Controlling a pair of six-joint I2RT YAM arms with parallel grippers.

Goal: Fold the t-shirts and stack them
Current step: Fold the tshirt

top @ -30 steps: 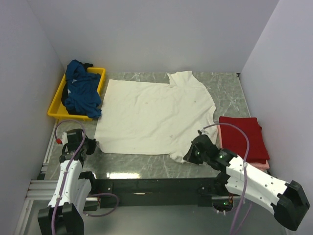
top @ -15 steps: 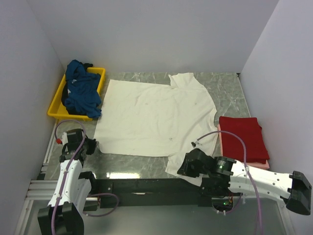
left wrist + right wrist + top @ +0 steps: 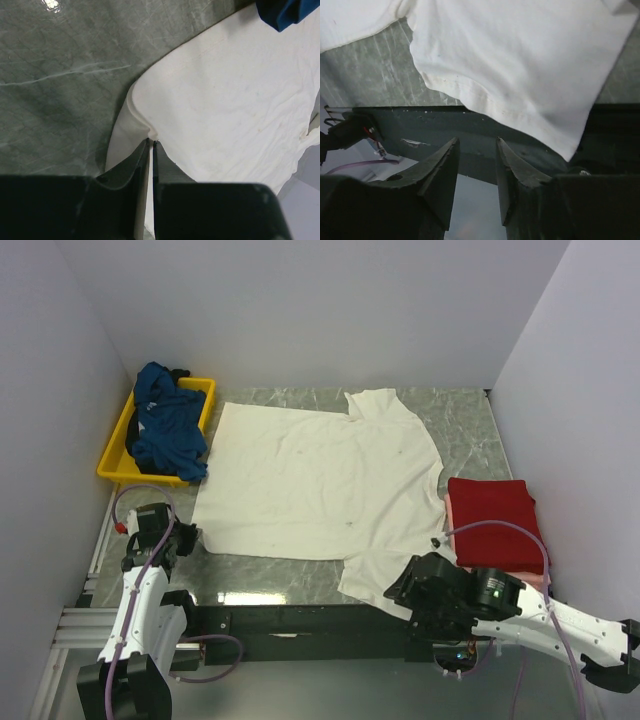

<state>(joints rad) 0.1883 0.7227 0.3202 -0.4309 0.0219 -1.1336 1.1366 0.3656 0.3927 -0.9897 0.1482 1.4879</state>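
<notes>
The cream-white t-shirt (image 3: pixel 320 480) lies spread flat on the marble table. Its near right corner (image 3: pixel 520 65) hangs over the table's front edge. My left gripper (image 3: pixel 190 537) is shut on the shirt's near left corner, and the cloth is pinched between the fingertips (image 3: pixel 151 142). My right gripper (image 3: pixel 397 592) is open and empty (image 3: pixel 477 142), just above that overhanging corner. A folded red t-shirt (image 3: pixel 495 520) lies at the right on a pale pink one (image 3: pixel 448 508). The dark teal-blue t-shirt (image 3: pixel 165 430) is bunched in the yellow tray.
The yellow tray (image 3: pixel 112 465) stands at the back left by the wall. A black rail (image 3: pixel 300 618) runs along the table's front edge, also seen in the right wrist view (image 3: pixel 470 125). Grey walls close in left, back and right.
My right gripper dragged the shirt's near right corner to the front edge, let it go and drew back to the right. The left gripper has not moved.
</notes>
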